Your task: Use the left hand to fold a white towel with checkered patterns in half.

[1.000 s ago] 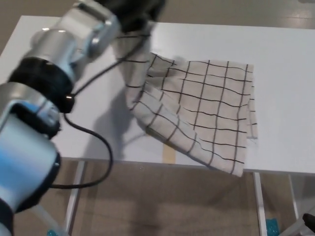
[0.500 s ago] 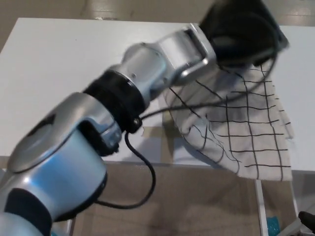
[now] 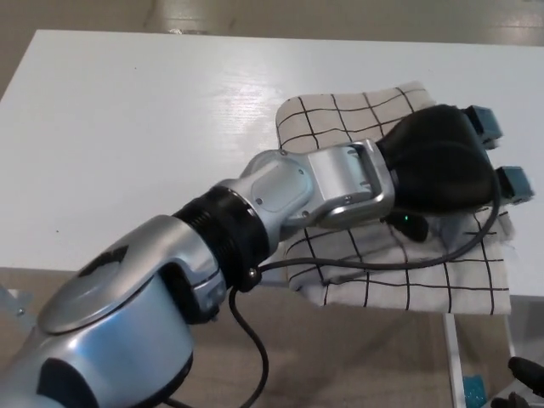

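Since the earlier frames the left hand (image 3: 442, 170) had swept rightward and lowered over the towel (image 3: 399, 272) at right of frame, folded on the table (image 3: 127, 127); its fingers were spread apart.

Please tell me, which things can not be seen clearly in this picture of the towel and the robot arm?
- The arm covers the middle of the towel, so the fold line is hidden.
- The towel's near edge hangs past the table; its underside is unseen.
- The right robot hand is mostly out of view.
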{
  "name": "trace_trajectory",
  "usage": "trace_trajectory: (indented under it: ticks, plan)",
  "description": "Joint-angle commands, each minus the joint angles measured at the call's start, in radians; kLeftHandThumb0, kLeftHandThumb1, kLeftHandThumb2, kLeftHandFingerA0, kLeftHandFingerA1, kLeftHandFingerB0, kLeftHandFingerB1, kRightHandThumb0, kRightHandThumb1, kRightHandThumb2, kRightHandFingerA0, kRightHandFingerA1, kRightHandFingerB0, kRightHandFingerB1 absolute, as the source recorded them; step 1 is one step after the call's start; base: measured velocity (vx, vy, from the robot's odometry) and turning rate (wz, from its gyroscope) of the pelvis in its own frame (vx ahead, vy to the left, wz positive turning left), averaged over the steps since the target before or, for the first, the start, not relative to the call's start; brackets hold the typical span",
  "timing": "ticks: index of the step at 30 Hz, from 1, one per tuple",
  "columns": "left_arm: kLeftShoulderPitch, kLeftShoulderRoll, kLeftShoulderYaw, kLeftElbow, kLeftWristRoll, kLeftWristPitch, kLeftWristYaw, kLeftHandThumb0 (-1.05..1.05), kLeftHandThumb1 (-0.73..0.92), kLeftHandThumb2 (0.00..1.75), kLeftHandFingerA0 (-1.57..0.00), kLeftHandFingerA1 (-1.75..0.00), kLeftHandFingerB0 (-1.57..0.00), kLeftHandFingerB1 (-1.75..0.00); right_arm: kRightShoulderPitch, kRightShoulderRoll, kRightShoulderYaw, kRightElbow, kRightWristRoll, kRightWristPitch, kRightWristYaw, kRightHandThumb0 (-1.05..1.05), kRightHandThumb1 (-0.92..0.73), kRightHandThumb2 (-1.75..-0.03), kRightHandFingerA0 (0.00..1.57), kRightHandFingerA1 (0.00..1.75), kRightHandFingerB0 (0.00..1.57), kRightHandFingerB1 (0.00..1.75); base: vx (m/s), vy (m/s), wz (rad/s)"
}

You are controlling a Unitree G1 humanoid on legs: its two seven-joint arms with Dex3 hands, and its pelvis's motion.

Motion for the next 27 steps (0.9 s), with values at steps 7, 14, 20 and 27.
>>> trace_trajectory:
  ticks: [7, 14, 20, 27]
  plan:
    - [0.057, -0.043, 0.083, -0.131, -0.151, 0.209, -0.631, -1.04, 0.58, 0.6, 0.0, 0.0, 0.0, 0.0, 0.002, -0.001, -0.013, 0.029, 0.018, -0.024, 0.015, -0.36, -0.66, -0.61, 0.69, 0.55, 0.72, 0.44, 0.0, 0.0, 0.0]
    - [0.005, -0.046, 0.22, -0.199, -0.302, 0.241, -0.728, -1.05, 0.48, 0.81, 0.0, 0.0, 0.0, -0.01, 0.001, -0.004, -0.005, 0.025, -0.003, -0.015, 0.0, -0.38, -0.66, -0.6, 0.68, 0.55, 0.71, 0.45, 0.0, 0.0, 0.0]
    - [-0.064, -0.021, 0.411, -0.342, -0.485, 0.242, -0.713, -1.04, 0.67, 0.63, 0.0, 0.0, 0.0, -0.02, -0.011, -0.021, -0.004, 0.04, -0.028, -0.016, -0.013, -0.39, -0.66, -0.6, 0.68, 0.54, 0.73, 0.46, 0.0, 0.0, 0.0]
    - [-0.105, 0.022, 0.643, -0.612, -0.697, 0.278, -0.708, -1.03, 0.7, 0.65, 0.0, 0.0, 0.0, -0.08, -0.013, -0.033, -0.003, 0.053, -0.03, -0.021, 0.004, -0.4, -0.66, -0.6, 0.68, 0.53, 0.73, 0.45, 0.0, 0.0, 0.0]
